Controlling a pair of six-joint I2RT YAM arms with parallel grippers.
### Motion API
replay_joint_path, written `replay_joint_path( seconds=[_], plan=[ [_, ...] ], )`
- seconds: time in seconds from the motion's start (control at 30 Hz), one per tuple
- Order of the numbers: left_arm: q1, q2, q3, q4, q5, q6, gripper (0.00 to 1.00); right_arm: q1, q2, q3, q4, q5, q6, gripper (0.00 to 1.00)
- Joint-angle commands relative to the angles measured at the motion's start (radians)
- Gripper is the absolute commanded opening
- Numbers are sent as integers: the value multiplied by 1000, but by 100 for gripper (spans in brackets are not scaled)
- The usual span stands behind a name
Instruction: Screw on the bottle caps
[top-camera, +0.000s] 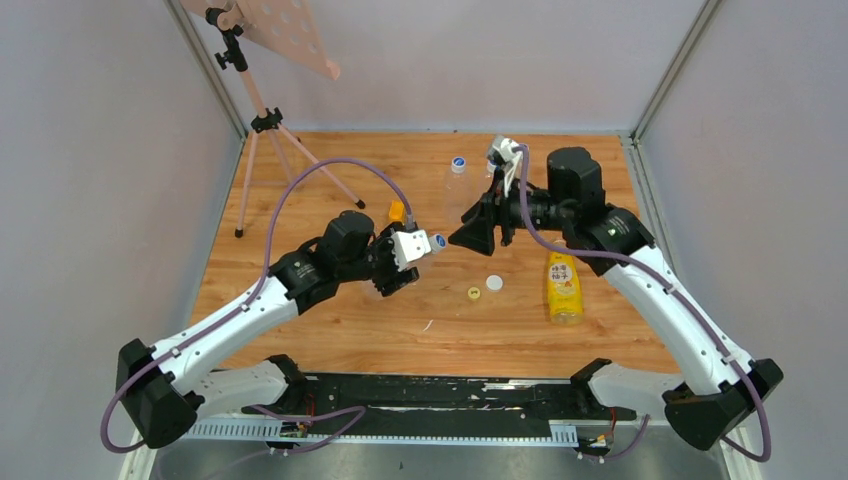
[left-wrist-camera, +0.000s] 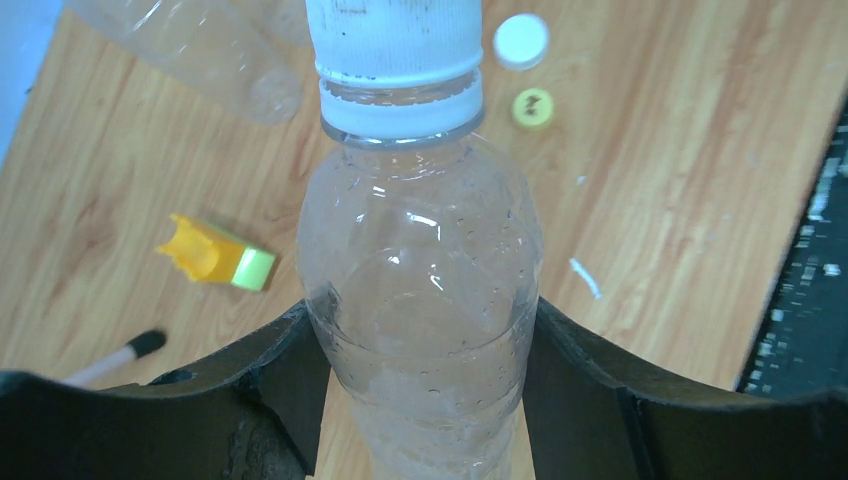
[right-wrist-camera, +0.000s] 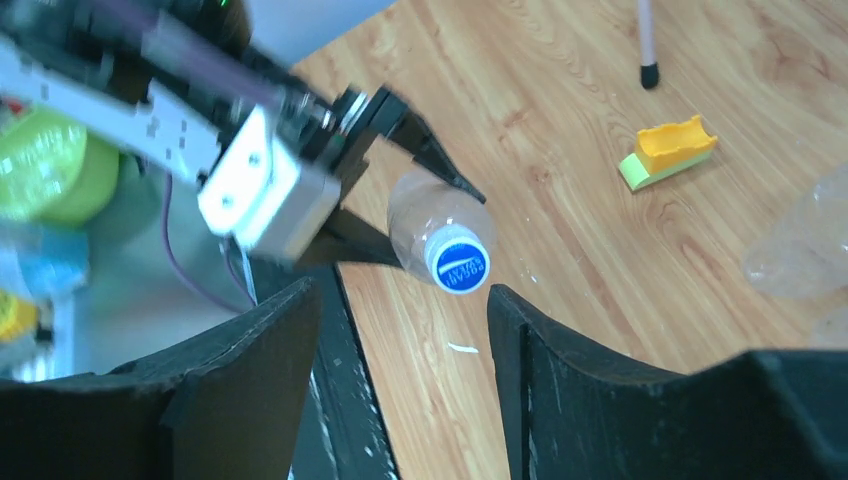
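Two tools face each other over the middle of the surface (top-camera: 330, 330) in the top view. The left tool (top-camera: 398, 268) is clamped on a slim clear bottle (top-camera: 429, 244), held tilted with its cap end up. Its blue cap (top-camera: 437, 241) points at the right tool (top-camera: 470, 238), which sits just off the cap and apart from it. A yellow cap (top-camera: 473, 293) and a white cap (top-camera: 494, 283) lie loose near the right tool, toward its arm's base. A yellow bottle (top-camera: 564, 287) lies further out beside that arm.

From the left wrist, the tool's fingers (left-wrist-camera: 270, 380) press both sides of the bottle's body (left-wrist-camera: 420, 270), with the capped neck straight ahead. The loose caps lie beyond it, and an orange-and-green block (left-wrist-camera: 215, 255) lies off to the left.

From the right wrist, the tool (right-wrist-camera: 398, 295) stands wide with nothing in it. The blue cap (right-wrist-camera: 458, 262) shows just ahead of its fingertips, untouched.
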Motion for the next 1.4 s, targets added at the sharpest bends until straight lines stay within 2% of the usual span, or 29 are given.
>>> replay_joint_path(
  seconds=[0.0, 0.17, 0.27, 0.47, 0.63, 1.1, 1.23, 1.3, 1.37],
  plan=[
    [24, -24, 75, -31, 274, 15, 38, 4, -81, -100, 47, -199, -313, 62],
    [25, -28, 107, -62, 396, 42, 38, 3, -120, -152, 23, -290, -490, 60],
    [25, -24, 124, -82, 426, 55, 38, 4, -136, -178, 22, -355, -587, 60],
    [25, -17, 150, -96, 448, 59, 38, 3, -119, -189, 21, -381, -675, 55],
    [25, 1, 163, -106, 459, 57, 38, 4, -99, -180, 24, -398, -686, 50],
    [25, 44, 186, -102, 480, 38, 37, 15, -87, -171, 78, -419, -655, 45],
    [25, 45, 194, -100, 479, 35, 37, 17, -73, -172, 77, -419, -634, 37],
    [25, 44, 199, -97, 467, 34, 36, 19, -66, -171, 78, -417, -614, 26],
    [25, 43, 201, -85, 431, 26, 35, 21, -52, -164, 84, -405, -561, 9]
  ],
)
